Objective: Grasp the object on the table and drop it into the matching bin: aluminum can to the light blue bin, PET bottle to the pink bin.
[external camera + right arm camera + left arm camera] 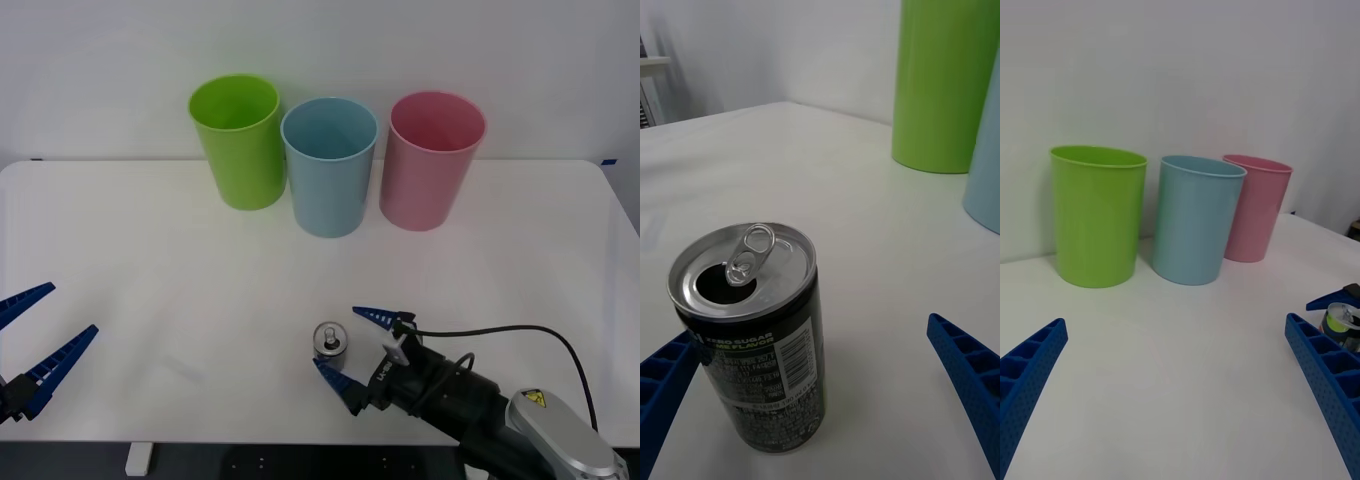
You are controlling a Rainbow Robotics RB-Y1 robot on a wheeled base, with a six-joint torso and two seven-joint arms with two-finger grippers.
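Can [330, 340] upright between right tool [352, 345] fingers

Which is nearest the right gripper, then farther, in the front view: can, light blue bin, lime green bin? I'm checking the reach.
From the right gripper:
1. Aluminum can, between its open fingers.
2. Light blue bin, middle of the back row.
3. Lime green bin, back left.

Open left claw [1176, 397] over table [1172, 352], lime green bin [1096, 216], light blue bin [1196, 219], pink bin [1259, 208] in a row

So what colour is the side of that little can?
Black, with white print and a barcode, under a silver top; the can shows best in the right wrist view.
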